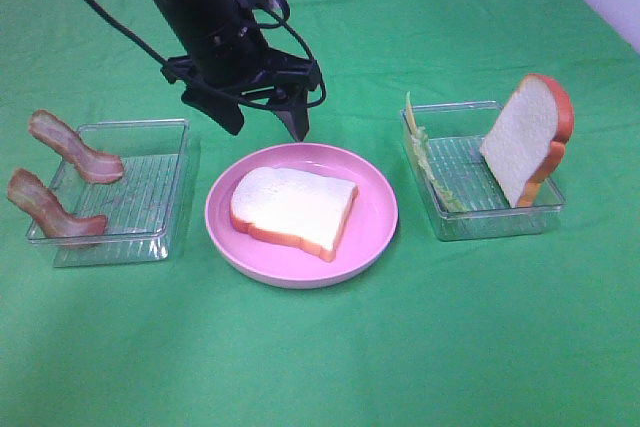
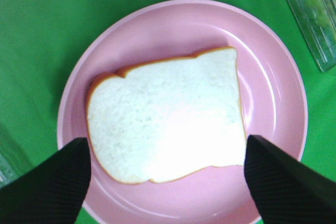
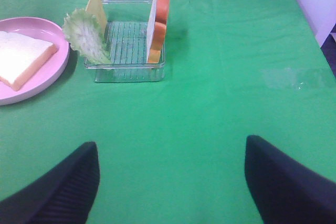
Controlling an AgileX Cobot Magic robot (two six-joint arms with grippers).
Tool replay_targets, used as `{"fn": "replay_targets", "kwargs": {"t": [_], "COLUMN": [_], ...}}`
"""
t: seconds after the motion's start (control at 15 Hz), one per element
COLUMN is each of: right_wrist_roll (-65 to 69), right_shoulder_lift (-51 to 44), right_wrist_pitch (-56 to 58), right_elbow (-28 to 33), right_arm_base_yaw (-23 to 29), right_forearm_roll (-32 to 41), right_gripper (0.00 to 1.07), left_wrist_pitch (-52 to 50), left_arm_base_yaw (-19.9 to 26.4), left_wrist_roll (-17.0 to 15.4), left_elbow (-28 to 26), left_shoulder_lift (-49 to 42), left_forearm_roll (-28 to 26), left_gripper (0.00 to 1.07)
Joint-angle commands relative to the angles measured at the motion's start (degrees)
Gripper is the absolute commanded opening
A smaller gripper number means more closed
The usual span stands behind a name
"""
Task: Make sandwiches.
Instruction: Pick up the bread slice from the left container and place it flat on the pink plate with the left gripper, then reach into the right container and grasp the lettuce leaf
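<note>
Green cloth [image 1: 450, 347] covers the whole table. Over it the left gripper [image 1: 265, 125] hangs above the far side of the pink plate [image 1: 378, 217], jaws spread wide and holding nothing. The right gripper [image 3: 168, 182] is spread too, over bare cloth well apart from the food. Two clear trays flank the plate. One bread slice [image 1: 293, 209] lies flat on the plate. The right tray [image 1: 470, 219] holds a second bread slice [image 1: 528, 137] standing on edge, with a lettuce leaf [image 1: 425, 162] and a cheese slice [image 1: 409, 105] leaning at its plate-side wall. Over the left tray [image 1: 150, 197] outer rim drape a far bacon strip [image 1: 78, 149] and a near bacon strip [image 1: 50, 209].
</note>
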Motion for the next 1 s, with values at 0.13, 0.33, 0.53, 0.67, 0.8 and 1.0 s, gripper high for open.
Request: {"fn": "replay_targets", "kwargs": {"t": [0.13, 0.33, 0.53, 0.67, 0.8, 1.0], "right_wrist_roll": [-0.52, -0.52, -0.52, -0.52, -0.52, -0.52], "right_shoulder_lift": [0.4, 0.4, 0.4, 0.4, 0.4, 0.4], "right_wrist_pitch": [-0.63, -0.63, -0.63, -0.63, -0.63, -0.63], "right_elbow": [0.06, 0.06, 0.06, 0.06, 0.06, 0.06], "right_arm_base_yaw": [-0.34, -0.34, -0.34, -0.34, -0.34, -0.34], "right_forearm_roll": [-0.17, -0.17, -0.17, -0.17, -0.17, -0.17], "right_gripper": [0.73, 0.73, 0.73, 0.73, 0.73, 0.73], "left_wrist_pitch": [10.03, 16.21, 16.21, 16.21, 16.21, 16.21], "left_arm_base_yaw": [-0.17, 0.92, 6.3, 10.08, 13.41, 17.3], "left_wrist_roll": [-4.7, -7.45, -8.25, -8.25, -8.25, -8.25], "left_elbow": [-8.88, -14.44, -13.58, -8.08, 1.03, 11.52], "left_shoulder_lift": [-0.23, -0.34, -3.67, -7.85, -13.46, -20.28], "left_forearm_roll": [7.28, 14.5, 14.61, 14.78, 15.24, 16.44], "left_gripper": [0.77, 0.77, 0.76, 0.76, 0.76, 0.76]}}
